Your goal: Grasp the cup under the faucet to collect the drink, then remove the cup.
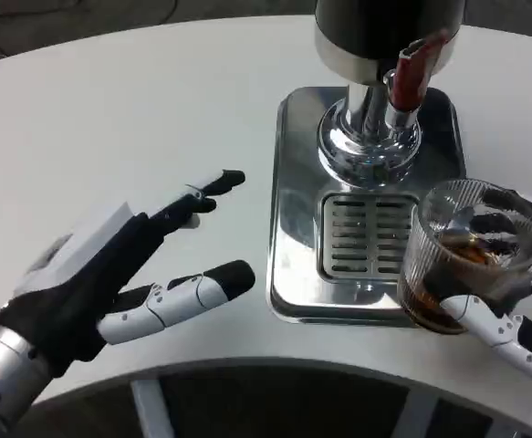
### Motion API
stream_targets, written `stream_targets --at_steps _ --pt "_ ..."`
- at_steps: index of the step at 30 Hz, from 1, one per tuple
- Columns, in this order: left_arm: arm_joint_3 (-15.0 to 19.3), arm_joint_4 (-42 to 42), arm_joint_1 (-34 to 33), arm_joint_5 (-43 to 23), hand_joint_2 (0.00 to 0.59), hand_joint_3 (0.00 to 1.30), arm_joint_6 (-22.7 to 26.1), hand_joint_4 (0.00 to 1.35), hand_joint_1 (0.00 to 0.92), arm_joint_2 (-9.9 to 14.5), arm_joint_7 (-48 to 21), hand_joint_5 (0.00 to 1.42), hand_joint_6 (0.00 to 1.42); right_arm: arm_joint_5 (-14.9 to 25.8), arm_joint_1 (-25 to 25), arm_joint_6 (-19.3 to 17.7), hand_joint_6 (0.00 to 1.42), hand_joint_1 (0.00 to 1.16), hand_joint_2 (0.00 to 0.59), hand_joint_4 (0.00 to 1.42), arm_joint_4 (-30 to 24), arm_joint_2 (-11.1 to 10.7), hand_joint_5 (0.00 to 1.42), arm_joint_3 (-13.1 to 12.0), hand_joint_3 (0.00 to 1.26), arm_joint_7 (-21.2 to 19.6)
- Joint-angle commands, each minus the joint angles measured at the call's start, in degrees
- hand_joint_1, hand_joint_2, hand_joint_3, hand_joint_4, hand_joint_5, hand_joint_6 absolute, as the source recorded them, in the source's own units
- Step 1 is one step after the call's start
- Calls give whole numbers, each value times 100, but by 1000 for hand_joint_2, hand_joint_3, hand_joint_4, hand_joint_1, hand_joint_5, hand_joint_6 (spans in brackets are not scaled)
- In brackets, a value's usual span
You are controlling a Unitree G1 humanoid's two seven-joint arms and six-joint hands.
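at the right front corner of the drip tray (293,219), the right hand (512,315) grips the upright cup (471,255) holding dark drink, clear of the faucet (375,119); the left hand (119,274) waits open, well apart.

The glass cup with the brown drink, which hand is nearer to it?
Right. The right hand grips the glass cup at the drip tray's right edge; the left hand is open, left of the tray.
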Motion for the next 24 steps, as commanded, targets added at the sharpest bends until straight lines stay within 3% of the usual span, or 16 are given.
stream_targets --at_steps 1,13,24 --pt "-36 -256 117 269 92 85 257 11 0 201 -53 82 144 -42 170 -368 1074 848 178 984 -319 80 1215 155 860 33" --pt "-262 -816 100 600 93 16 842 0 0 627 -502 0 99 -193 392 -510 1111 848 178 992 -645 170 1229 571 860 169" --pt "-396 -1148 97 657 91 0 862 0 0 774 -703 0 80 -218 376 -492 1118 848 178 997 -781 108 1240 812 868 423"
